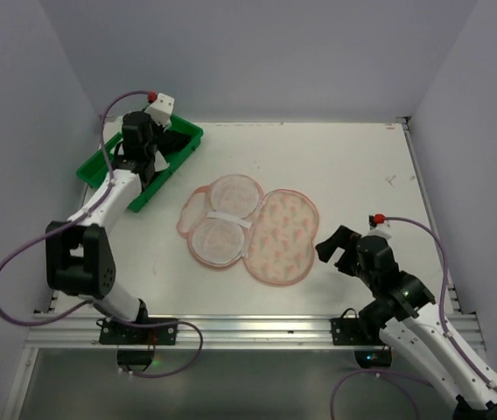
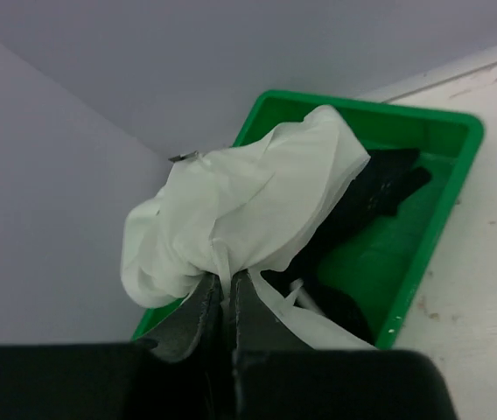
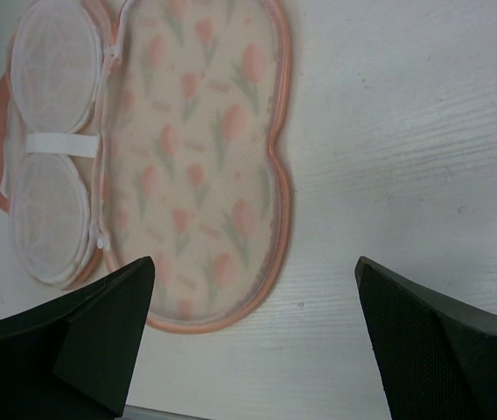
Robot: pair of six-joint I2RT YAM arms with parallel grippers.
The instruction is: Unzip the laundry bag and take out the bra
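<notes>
Looking down from the top camera, we see the laundry bag (image 1: 248, 229) lying unzipped and spread flat in the middle of the table (image 1: 353, 166). Its pale mesh half is on the left, its printed half on the right. The left gripper (image 1: 154, 156) is over the green tray (image 1: 194, 133) at the back left corner. The white bundle under it is probably the bra (image 1: 175, 140), though the arm hides most of it from here. The right gripper (image 1: 334, 252) sits near the bag's right edge, apart from it.

Turning to the left wrist camera, we find the jaws pressed together on a fold of the bra's white fabric, which bunches up above the fingers. The black things behind it are separate items lying in the tray; the garment is out of the bag and held above the tray.

Moving to the right wrist camera, we see both fingers (image 3: 82, 341) spread wide, with nothing between them. Beyond them the bag lies flat, its pink trim running round both lobes and a white strap crossing the mesh side.
</notes>
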